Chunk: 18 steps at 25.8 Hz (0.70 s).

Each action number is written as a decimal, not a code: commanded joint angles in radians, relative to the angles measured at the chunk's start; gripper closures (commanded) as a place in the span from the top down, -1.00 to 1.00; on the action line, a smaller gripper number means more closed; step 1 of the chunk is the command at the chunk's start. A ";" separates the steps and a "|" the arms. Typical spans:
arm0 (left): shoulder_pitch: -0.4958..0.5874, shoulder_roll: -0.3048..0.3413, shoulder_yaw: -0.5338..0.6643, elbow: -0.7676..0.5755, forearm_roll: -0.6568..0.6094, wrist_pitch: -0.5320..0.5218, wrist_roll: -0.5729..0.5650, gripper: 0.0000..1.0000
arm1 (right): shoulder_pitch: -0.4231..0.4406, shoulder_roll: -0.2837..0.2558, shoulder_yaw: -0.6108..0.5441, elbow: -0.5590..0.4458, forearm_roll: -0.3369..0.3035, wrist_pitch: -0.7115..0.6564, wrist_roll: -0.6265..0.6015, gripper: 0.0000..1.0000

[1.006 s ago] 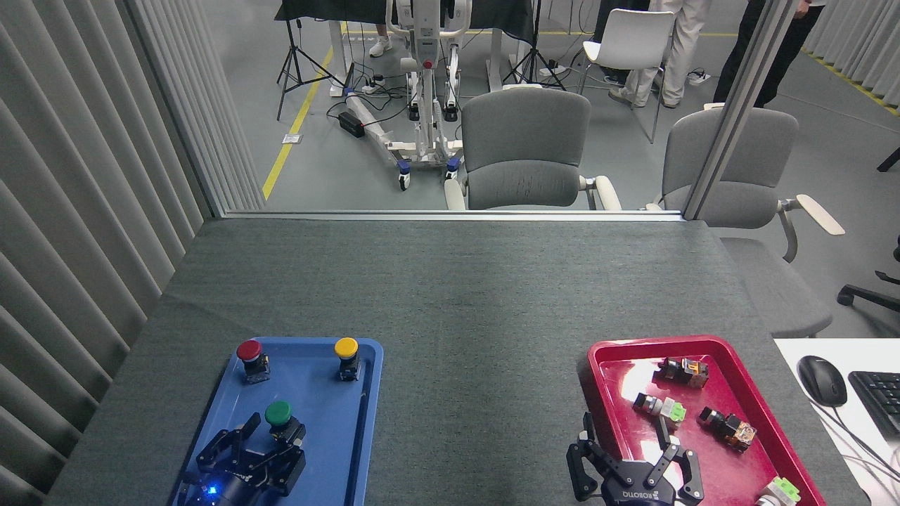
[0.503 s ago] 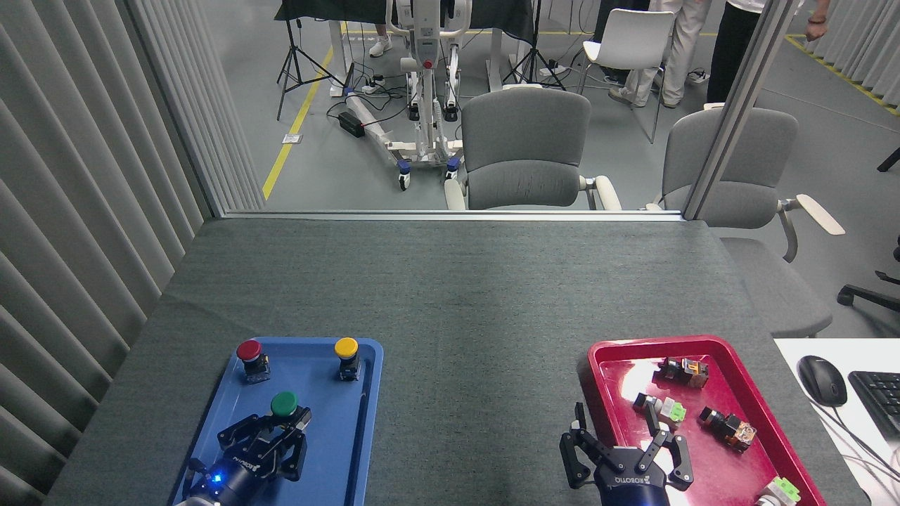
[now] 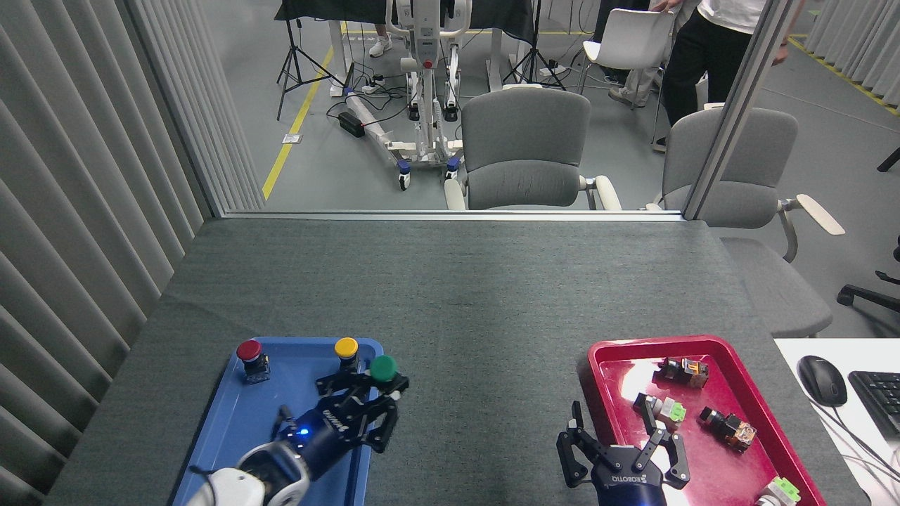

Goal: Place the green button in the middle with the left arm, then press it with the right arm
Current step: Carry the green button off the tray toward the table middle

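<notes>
Our left arm enters from the lower left edge and extends diagonally up and right, its white wrist segment leading to the black left gripper [image 3: 376, 393], whose fingers are closed on the green button [image 3: 383, 367]. Our right gripper [image 3: 622, 450] sits low near the bottom edge, pointing away from us, fingers spread apart and holding nothing.
</notes>
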 commanded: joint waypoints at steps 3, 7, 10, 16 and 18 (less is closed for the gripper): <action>-0.130 -0.175 -0.123 0.254 0.000 0.021 -0.018 -1.00 | 0.000 -0.008 -0.003 -0.001 0.002 -0.001 -0.007 0.98; -0.164 -0.270 -0.128 0.391 -0.019 0.020 -0.021 -1.00 | 0.005 -0.021 -0.006 0.002 -0.001 0.010 -0.071 0.98; -0.164 -0.318 -0.134 0.435 -0.020 0.015 -0.022 -1.00 | 0.005 -0.017 -0.029 0.008 -0.003 0.015 -0.088 0.98; -0.164 -0.359 -0.135 0.489 -0.025 0.026 -0.024 -0.97 | 0.012 0.012 -0.025 0.009 0.002 0.001 -0.050 0.98; -0.162 -0.359 -0.134 0.506 -0.023 0.033 -0.022 -0.83 | 0.012 0.007 -0.023 0.009 0.002 -0.013 -0.024 0.98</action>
